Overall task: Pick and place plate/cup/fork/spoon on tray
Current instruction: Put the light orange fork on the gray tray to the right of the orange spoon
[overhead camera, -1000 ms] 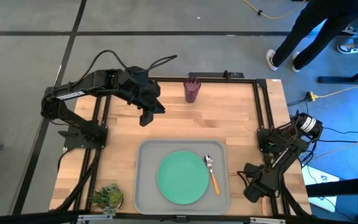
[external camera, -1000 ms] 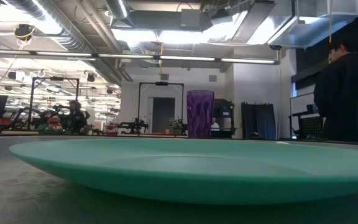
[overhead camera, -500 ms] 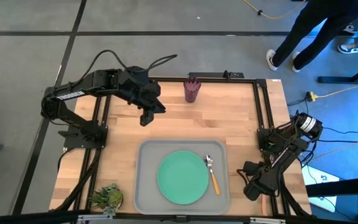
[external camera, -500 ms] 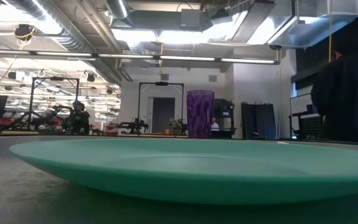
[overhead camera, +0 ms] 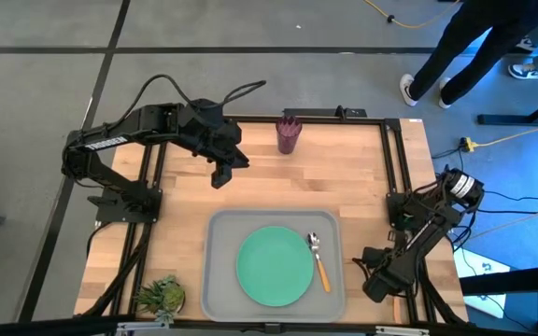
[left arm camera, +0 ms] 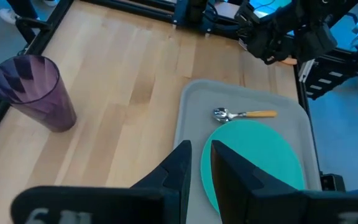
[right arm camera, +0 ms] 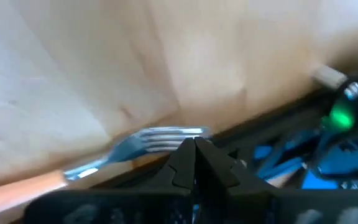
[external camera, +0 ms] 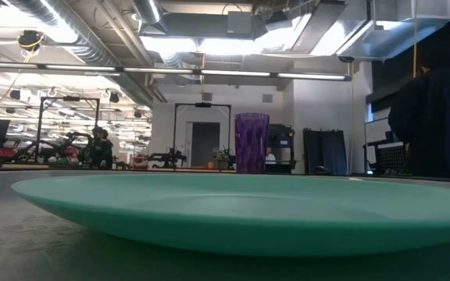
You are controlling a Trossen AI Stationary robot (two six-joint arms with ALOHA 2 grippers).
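Right gripper (overhead camera: 378,287), fingers pressed together, reaches low over the fork (right arm camera: 135,149) beside the tray (overhead camera: 215,280).

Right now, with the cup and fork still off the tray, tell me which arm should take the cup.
Left. The left gripper hangs over the table's far left part, close to the cup at the far edge. The right gripper is low at the near right corner by the fork, with the tray between.
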